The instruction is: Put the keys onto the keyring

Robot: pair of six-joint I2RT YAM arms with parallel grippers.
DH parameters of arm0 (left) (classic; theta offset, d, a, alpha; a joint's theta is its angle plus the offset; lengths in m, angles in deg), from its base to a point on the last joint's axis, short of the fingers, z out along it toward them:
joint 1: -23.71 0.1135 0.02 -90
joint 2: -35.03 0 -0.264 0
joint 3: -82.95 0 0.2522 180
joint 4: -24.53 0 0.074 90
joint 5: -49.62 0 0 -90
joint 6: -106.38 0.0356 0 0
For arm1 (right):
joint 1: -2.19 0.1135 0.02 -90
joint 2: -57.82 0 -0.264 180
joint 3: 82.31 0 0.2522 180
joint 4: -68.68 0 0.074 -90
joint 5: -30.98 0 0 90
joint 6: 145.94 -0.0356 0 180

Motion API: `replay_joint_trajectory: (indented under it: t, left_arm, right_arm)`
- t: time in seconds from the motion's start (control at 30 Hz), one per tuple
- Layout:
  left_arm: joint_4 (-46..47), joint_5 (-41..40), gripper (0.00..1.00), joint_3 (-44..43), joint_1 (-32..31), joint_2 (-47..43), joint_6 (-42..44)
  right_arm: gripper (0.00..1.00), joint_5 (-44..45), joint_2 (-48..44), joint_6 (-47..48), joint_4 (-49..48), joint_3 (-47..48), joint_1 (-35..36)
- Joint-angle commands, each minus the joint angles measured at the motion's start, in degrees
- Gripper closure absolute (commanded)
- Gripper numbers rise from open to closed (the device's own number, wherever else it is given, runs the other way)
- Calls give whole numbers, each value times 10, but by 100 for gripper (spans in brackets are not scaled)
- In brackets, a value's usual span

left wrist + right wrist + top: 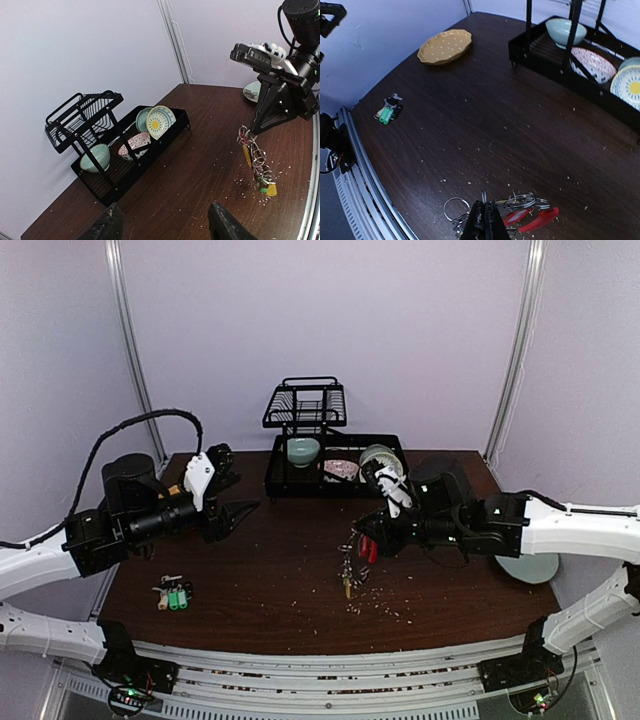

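Observation:
The keyring (350, 562) is a cluster of silver rings, keys and red and yellow tags. It hangs from my right gripper (366, 540) at the table's middle, its lower end at the tabletop. In the right wrist view the gripper (484, 216) is shut on a thin wire loop of the keyring (525, 205). In the left wrist view the keyring (256, 160) dangles at the right. Loose keys with green tags (175, 596) lie near the front left, and also show in the right wrist view (387, 111). My left gripper (240, 512) is open and empty above the table, its fingers (107, 225) spread wide.
A black dish rack (318, 445) with bowls and plates stands at the back centre, and also shows in the left wrist view (120, 145). A yellow plate (445, 46) lies at the back left. A pale plate (527, 568) lies at the right edge. Crumbs dot the tabletop.

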Motion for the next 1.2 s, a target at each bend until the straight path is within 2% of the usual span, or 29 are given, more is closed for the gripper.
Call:
replay_joint_trajectory:
  t: [0.0,0.2,0.4,0.43,0.53,0.6,0.67,0.7,0.77,0.83,1.0,1.07,1.17]
  left_arm:
    - [28,-10,40,-7,3,9,6]
    - [-1,-27,39,-31,4,46,-21]
    - [-20,-50,38,-34,6,63,-51]
    - [-21,-54,38,-32,7,63,-58]
    - [-31,-78,35,-29,12,69,-84]
    - [-44,-97,32,-28,19,77,-116]
    - [-67,-103,29,-28,37,92,-159]
    - [-80,-103,28,-27,49,104,-185]
    - [-117,-97,26,-26,78,126,-242]
    - [-163,-87,26,-25,111,147,-298]
    - [-272,-104,26,5,170,163,-413]
    - [-284,-108,26,31,204,153,-447]
    - [-260,-67,27,91,271,124,-485]
  right_arm:
    - [100,6,13,-79,76,-13,-29]
    - [100,-63,163,-76,66,27,-93]
    - [100,-95,317,-35,92,162,-126]
    - [97,-91,338,-27,101,187,-126]
    - [67,-77,390,-7,155,268,-125]
    - [49,-54,393,2,172,298,-125]
    - [34,-32,371,9,164,299,-126]
    - [21,-24,356,13,159,293,-125]
    - [7,-13,325,22,150,274,-124]
    - [3,-5,295,32,146,250,-124]
    - [4,10,234,55,138,175,-124]
    - [4,9,213,63,127,142,-123]
    - [4,5,201,72,120,122,-123]
